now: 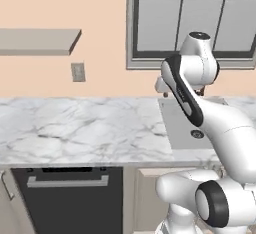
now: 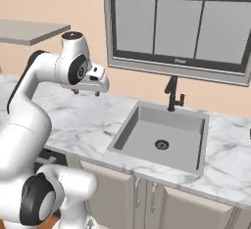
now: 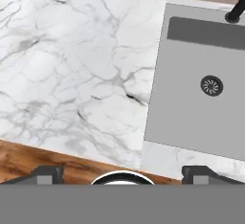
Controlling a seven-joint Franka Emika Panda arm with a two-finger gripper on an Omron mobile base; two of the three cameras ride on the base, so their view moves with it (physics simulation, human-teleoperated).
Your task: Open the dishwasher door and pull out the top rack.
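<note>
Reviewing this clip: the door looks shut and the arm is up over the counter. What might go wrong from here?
The gripper hangs above the marble counter, while the dishwasher door sits closed below the counter edge. Descending, the arm may clip that edge. The bar handle is thin, so the open fingers could miss or slip off it.

A peach wall is filling the upper left of the left base view, with a grey shelf jutting from it and a small outlet plate sitting below. A grey-framed window is spanning the upper right of the right base view. White marble counter is running across mid-frame, and wood floor is showing at lower left of the hand view.
</note>
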